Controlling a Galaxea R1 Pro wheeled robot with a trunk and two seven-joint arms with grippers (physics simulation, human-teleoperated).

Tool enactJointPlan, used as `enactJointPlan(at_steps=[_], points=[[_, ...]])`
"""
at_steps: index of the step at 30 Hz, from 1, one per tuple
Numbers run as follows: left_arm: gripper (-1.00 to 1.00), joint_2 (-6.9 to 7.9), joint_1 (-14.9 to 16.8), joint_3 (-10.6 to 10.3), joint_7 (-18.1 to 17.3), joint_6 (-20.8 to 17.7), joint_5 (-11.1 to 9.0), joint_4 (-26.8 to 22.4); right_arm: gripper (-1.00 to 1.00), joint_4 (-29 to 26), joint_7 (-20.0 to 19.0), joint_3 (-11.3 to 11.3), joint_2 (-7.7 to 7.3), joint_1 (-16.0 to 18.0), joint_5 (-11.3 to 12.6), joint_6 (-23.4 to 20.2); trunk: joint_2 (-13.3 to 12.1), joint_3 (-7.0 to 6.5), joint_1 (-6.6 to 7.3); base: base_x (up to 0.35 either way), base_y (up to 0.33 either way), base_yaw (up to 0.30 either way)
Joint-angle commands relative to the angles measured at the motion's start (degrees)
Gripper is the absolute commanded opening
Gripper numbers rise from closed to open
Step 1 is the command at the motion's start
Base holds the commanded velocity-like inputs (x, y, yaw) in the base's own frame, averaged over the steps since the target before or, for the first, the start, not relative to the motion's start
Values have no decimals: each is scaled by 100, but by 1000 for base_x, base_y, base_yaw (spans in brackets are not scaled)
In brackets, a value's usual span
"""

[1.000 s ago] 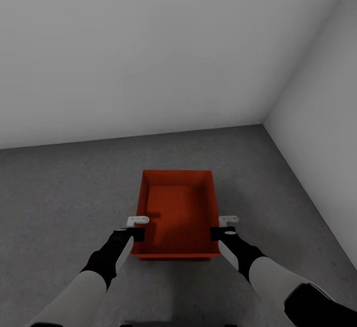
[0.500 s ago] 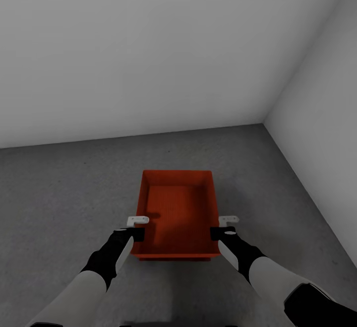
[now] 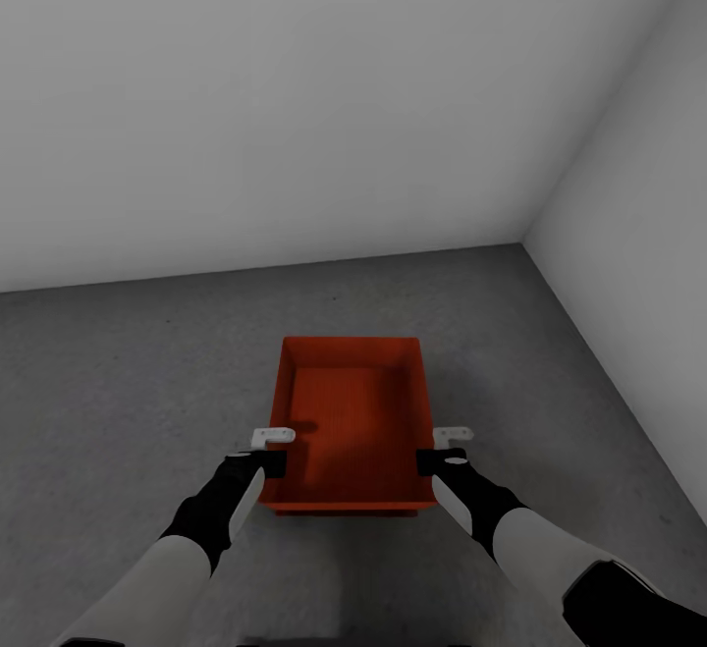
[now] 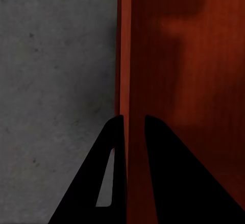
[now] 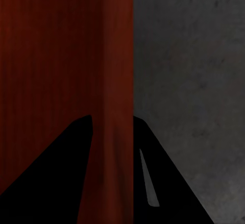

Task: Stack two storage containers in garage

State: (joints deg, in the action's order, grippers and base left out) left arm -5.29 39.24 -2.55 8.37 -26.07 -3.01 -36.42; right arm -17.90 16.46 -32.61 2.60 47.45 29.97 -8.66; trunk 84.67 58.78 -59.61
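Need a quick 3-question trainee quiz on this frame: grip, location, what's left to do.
1. True or false: both grippers clamp side walls of the orange bin.
2. The surface under the bin is: A) wood planks B) grey concrete floor C) carpet.
3. Fill in: the bin's inside is ____.

Key:
1. True. The left gripper and right gripper each straddle a wall, one finger inside, one outside.
2. B.
3. Empty; no second bin shows stacked in it.
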Motion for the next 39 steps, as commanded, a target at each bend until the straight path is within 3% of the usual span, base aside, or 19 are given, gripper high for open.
enactJointPlan(at_steps=[1,14,23,39], points=[[-100,7,5,-44,15,-11,-226,-5,-100,208,63,-132,-213,1,-55,-39,2,3,0,0,0,0],[-100,10,5,-44,15,-4,-222,-5,-100,208,60,-134,-209,1,-61,-39,2,3,0,0,0,0],[-100,7,5,-44,15,-4,-223,-5,-100,208,62,-140,-207,1,-61,-39,363,164,-197,0,0,0],[-100,10,5,-49,15,-4,-218,-5,-100,208,62,-133,-207,1,-60,-39,563,254,-307,0,0,0]])
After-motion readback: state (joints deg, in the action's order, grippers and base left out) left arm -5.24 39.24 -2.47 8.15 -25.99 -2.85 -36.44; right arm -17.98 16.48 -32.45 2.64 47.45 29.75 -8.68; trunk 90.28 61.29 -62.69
